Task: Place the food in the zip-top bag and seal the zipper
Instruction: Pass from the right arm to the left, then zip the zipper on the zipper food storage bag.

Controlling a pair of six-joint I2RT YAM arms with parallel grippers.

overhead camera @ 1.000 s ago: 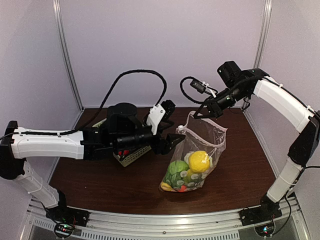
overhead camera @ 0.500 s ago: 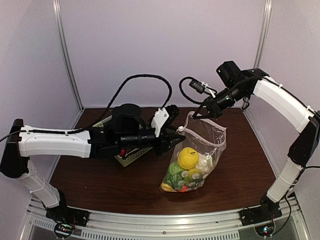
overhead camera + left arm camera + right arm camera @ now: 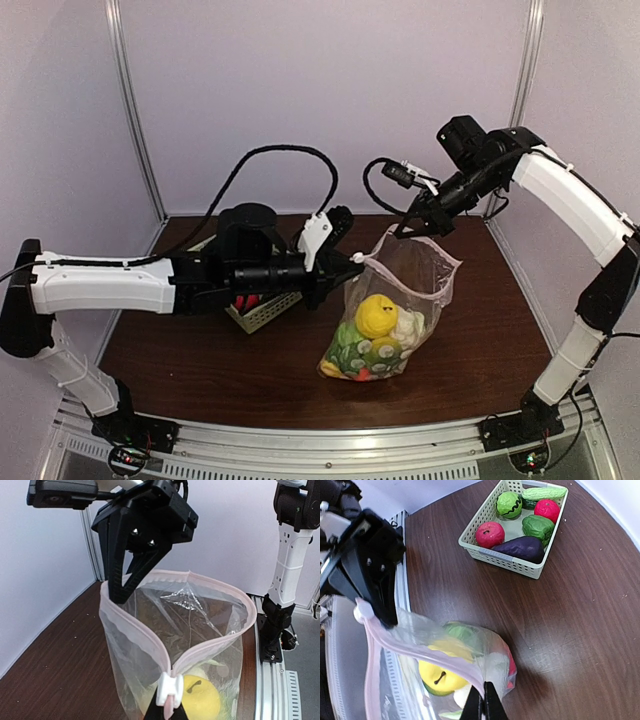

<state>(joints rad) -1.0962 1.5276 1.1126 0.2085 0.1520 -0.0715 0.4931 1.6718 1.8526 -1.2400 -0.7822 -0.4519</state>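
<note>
The clear zip-top bag (image 3: 415, 285) hangs upright and open between my two grippers, its bottom on the table. Inside lies food (image 3: 375, 335): a yellow piece (image 3: 200, 702), green rounds, white and red bits. The pinkish zipper (image 3: 134, 629) runs round the open mouth. My left gripper (image 3: 352, 263) is shut on the zipper's near end, just under the white slider (image 3: 169, 690). My right gripper (image 3: 410, 228) is shut on the far end of the bag's rim (image 3: 470, 672). More food lies in the basket, among it a red round piece (image 3: 490, 534).
A pale green lattice basket (image 3: 490, 553) (image 3: 262, 312) stands behind the bag, partly under my left arm. It holds green and red pieces, a dark purple eggplant (image 3: 520, 547) and a cucumber. White walls with metal posts enclose the brown table.
My left gripper has shut on the zipper's near end. The right gripper has lifted its end slightly, and the yellow piece has slid left inside the bag.
</note>
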